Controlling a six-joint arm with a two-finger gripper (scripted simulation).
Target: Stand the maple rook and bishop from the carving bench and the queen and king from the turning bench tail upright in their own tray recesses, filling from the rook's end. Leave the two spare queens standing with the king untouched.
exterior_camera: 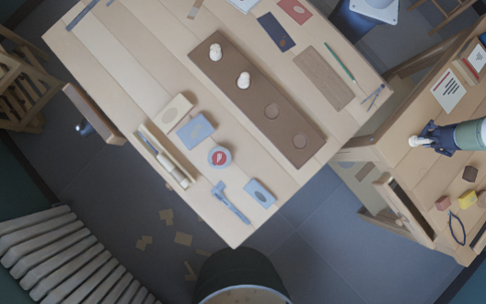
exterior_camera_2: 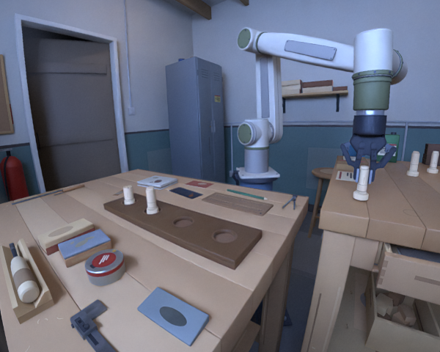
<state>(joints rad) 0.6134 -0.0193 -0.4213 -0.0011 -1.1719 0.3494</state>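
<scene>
A pale maple chess piece [exterior_camera_2: 362,183] [exterior_camera: 416,141] stands upright near the front left corner of the smaller bench on the right, and I have my gripper [exterior_camera_2: 367,171] [exterior_camera: 426,139] closed around its upper part. The brown tray [exterior_camera_2: 183,226] [exterior_camera: 257,99] lies on the big bench with a rook [exterior_camera_2: 128,194] [exterior_camera: 215,51] and a bishop [exterior_camera_2: 151,201] [exterior_camera: 243,80] standing in its two far recesses. The two near recesses [exterior_camera_2: 225,236] are vacant. Two more pale pieces [exterior_camera_2: 414,164] [exterior_camera_2: 433,162] stand further back on the small bench.
The small bench's front edge [exterior_camera_2: 349,223] is close below the held piece, with an open drawer [exterior_camera_2: 417,272] under it. Small blocks [exterior_camera: 467,199] lie on that bench. A tin [exterior_camera_2: 105,266], pads, a square and a bottle cradle [exterior_camera_2: 23,280] sit on the big bench.
</scene>
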